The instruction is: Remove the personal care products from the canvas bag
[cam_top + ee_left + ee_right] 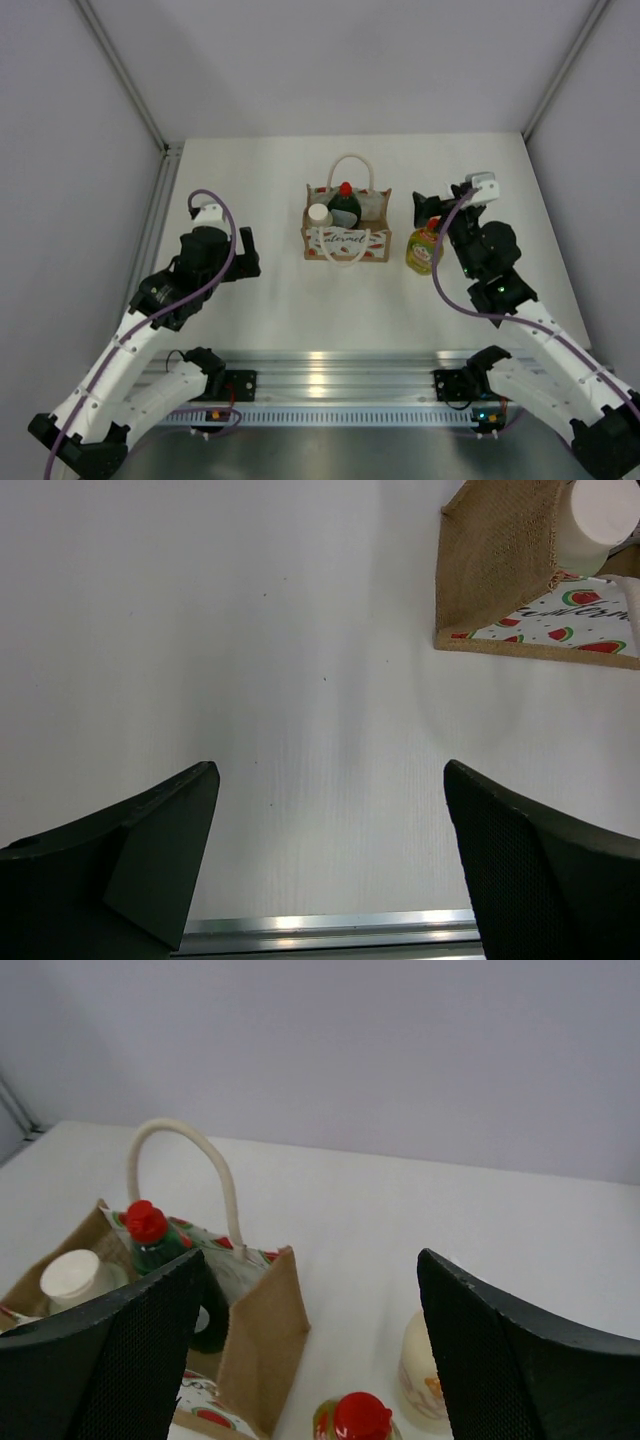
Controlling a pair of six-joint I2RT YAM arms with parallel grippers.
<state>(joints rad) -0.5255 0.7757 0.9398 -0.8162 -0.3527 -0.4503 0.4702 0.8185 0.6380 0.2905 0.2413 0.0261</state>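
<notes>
The canvas bag (346, 240) stands upright mid-table, with its watermelon-print front panel facing me. Inside it are the dark green bottle with a red cap (345, 204) and the white-lidded cylinder (319, 214). The yellow-green bottle with a red cap (424, 248) stands on the table just right of the bag. The right wrist view shows the cream bottle (424, 1368) behind it, and also the bag (255, 1340). My right gripper (428, 208) is open and empty above these two bottles. My left gripper (250, 253) is open and empty, left of the bag.
The white table (270, 180) is walled in by grey panels at the back and sides. A metal rail (330, 365) runs along the near edge. The left wrist view shows the bag's burlap side (500, 560) at the upper right.
</notes>
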